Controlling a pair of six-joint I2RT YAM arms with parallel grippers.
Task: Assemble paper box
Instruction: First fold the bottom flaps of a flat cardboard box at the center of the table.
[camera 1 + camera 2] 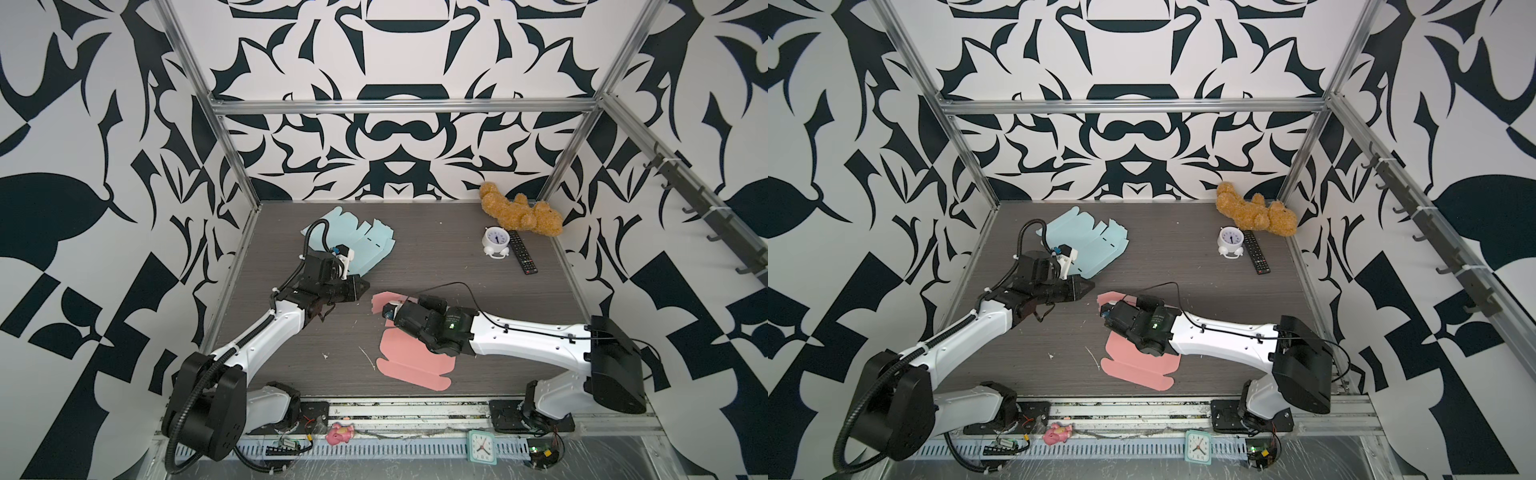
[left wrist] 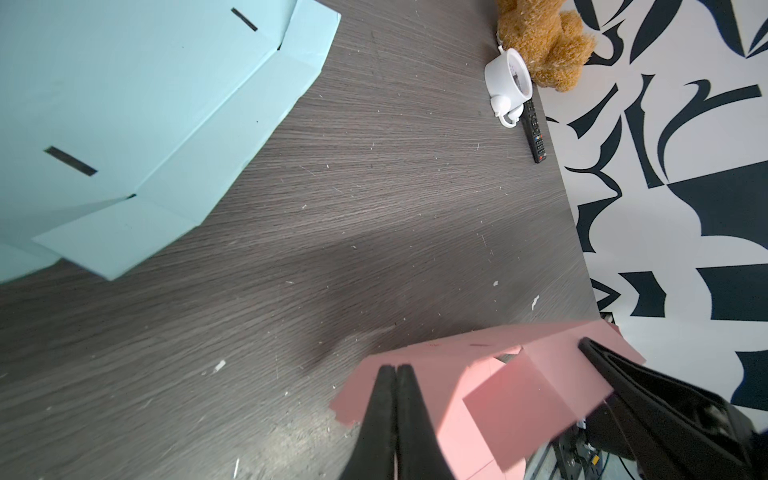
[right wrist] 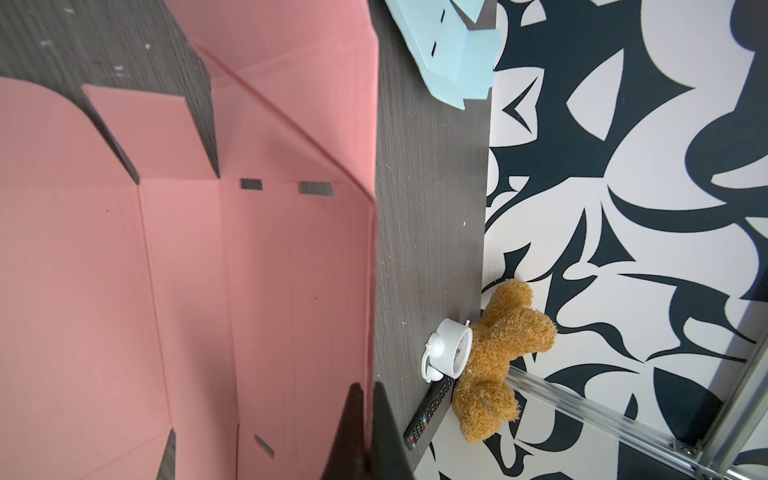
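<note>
In both top views the pink paper box blank [image 1: 409, 363] lies front and centre on the dark wood-grain table [image 1: 436, 257], half hidden under the right arm, which stretches low from the near right corner. The right wrist view shows the right gripper [image 3: 365, 388] pinching the blank's raised side panel. The left arm reaches in from the near left. The left wrist view shows the left gripper [image 2: 395, 370] with fingers pressed together, empty, over the blank's edge. A light blue blank [image 1: 376, 243] lies far left. The alarm clock [image 1: 496, 241] has numerals too small to read.
</note>
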